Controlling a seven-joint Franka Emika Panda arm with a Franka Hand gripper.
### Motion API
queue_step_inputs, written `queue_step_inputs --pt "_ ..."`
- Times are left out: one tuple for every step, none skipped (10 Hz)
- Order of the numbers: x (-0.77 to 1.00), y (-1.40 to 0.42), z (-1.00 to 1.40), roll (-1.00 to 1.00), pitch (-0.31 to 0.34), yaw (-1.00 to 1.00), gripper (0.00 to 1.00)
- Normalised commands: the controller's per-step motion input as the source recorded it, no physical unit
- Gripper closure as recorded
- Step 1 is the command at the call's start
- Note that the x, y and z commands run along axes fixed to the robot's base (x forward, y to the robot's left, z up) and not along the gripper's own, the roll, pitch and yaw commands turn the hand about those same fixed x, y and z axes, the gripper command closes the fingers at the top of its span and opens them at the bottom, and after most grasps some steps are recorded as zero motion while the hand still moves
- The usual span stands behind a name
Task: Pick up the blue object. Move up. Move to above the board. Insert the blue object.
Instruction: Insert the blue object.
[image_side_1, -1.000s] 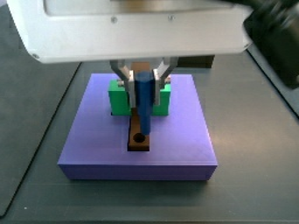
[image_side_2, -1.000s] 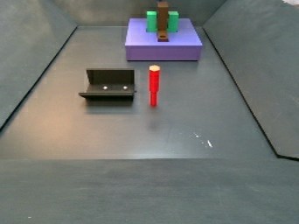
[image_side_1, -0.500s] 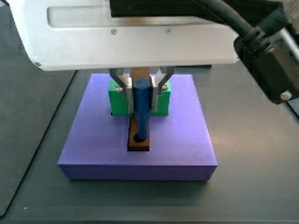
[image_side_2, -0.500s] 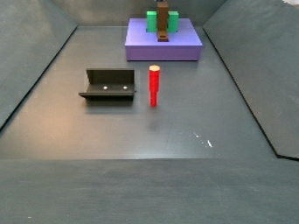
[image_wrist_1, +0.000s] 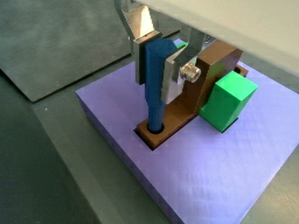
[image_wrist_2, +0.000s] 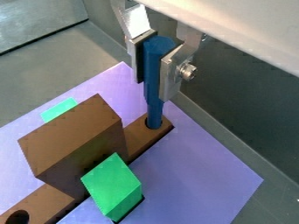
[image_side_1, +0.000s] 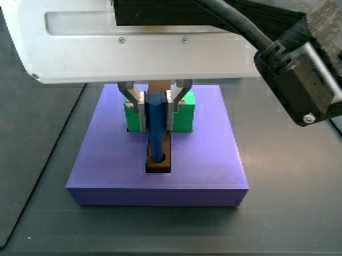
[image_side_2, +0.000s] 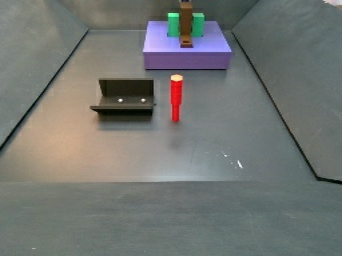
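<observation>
The gripper (image_wrist_1: 158, 66) is shut on the blue object (image_wrist_1: 155, 87), a straight blue peg held upright. Its lower end stands in the round hole at one end of the board (image_wrist_1: 184, 112), a narrow brown plank flanked by green blocks (image_wrist_1: 228, 101). Both wrist views show this: in a wrist view the gripper (image_wrist_2: 156, 63) grips the peg (image_wrist_2: 153, 87) over the board (image_wrist_2: 70, 153). In a side view the gripper (image_side_1: 158, 100) holds the peg (image_side_1: 159, 128) above the board (image_side_1: 160, 165).
The board sits on a large purple slab (image_side_1: 201, 170) at the far end of the floor (image_side_2: 187, 52). A red peg (image_side_2: 177, 98) stands upright mid-floor, beside the fixture (image_side_2: 123, 97). Grey walls ring the floor.
The gripper has moved down with the blue peg. The peg's lower end has gone down into the board's hole. The red peg and fixture have not moved.
</observation>
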Motion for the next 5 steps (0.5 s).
queue_step_inputs --pt "0.24 0.00 -0.18 -0.07 0.054 0.13 1.00" --pt "0.18 0.00 -0.20 -0.08 0.044 0.11 1.00" --pt "0.12 0.00 -0.24 -0.09 0.043 0.09 1.00" --pt "0.02 0.00 -0.35 -0.09 0.043 0.08 1.00" --pt "0.00 0.00 -0.38 -0.08 0.064 0.04 1.00"
